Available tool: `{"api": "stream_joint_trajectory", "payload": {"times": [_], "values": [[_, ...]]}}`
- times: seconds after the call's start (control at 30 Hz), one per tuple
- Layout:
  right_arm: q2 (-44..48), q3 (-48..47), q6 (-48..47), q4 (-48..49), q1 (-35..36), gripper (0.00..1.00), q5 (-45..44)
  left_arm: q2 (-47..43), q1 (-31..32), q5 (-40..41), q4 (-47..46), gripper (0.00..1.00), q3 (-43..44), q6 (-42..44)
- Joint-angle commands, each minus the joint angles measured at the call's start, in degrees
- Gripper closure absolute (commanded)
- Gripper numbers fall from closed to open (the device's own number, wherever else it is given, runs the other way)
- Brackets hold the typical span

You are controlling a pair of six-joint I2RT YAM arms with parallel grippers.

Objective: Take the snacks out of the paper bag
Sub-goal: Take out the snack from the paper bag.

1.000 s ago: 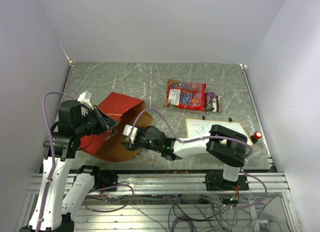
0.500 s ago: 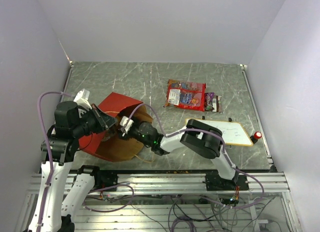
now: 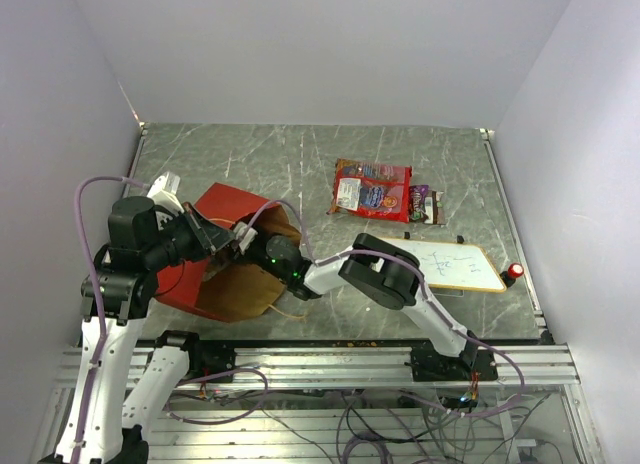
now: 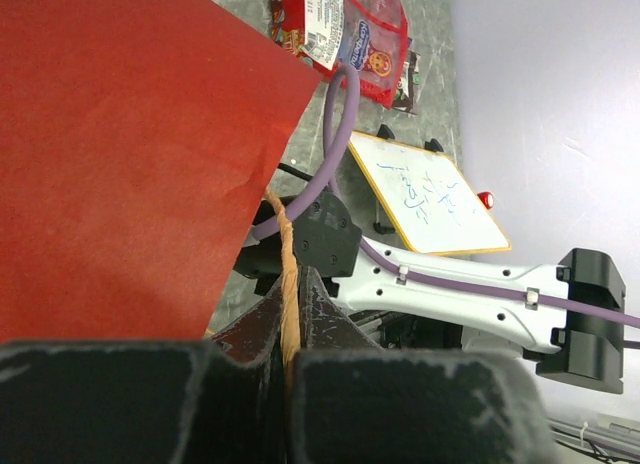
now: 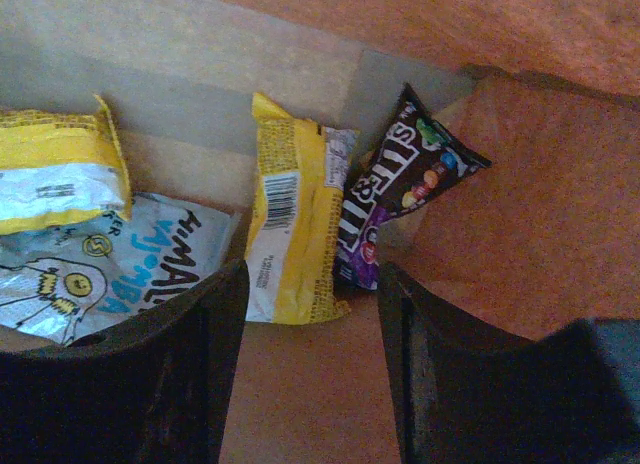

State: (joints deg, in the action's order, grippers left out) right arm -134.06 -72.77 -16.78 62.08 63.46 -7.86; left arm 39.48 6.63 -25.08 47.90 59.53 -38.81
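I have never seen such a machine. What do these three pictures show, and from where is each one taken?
Two robot arms stand at a table, each with a two-finger gripper. The wide picture looks down from above; the other two come from wrist cameras. On the table lie a red paper bag, a large red snack bag, a small dark packet and a white board. The left gripper is shut on the bag's handle. The right gripper is open inside the bag, holding nothing; before it lie a yellow packet, a brown packet and a pale blue packet.
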Motion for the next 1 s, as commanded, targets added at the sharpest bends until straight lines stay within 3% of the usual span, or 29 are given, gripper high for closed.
{"api": "stream_joint_trajectory", "payload": {"times": [0.0,0.23,0.43,0.63,0.73,0.97], "values": [[-3.1,-3.7,-0.6,0.1,-0.1,0.47,-1.8,-0.6,0.4,-1.4,-2.3,0.93,1.0,-0.2],[-2.8,-4.4,-1.5,-1.3,0.0,0.47,-0.6,-1.6,0.4,-1.0,-0.1,0.93,1.6,0.3],[6.2,4.0,1.1,-0.8,0.2,0.37,5.0,-0.3,0.4,2.7,2.9,0.93,2.1,0.8],[11.6,9.9,-2.2,-0.9,0.3,0.29,13.1,0.6,0.4,3.5,1.7,0.93,2.9,0.5],[9.5,8.7,-4.7,1.1,0.8,0.29,14.7,0.7,0.4,2.9,1.0,0.93,3.4,0.5],[1.3,-2.0,-5.4,1.9,1.1,0.28,6.9,1.4,0.3,1.7,1.5,0.93,5.6,1.6]]}}
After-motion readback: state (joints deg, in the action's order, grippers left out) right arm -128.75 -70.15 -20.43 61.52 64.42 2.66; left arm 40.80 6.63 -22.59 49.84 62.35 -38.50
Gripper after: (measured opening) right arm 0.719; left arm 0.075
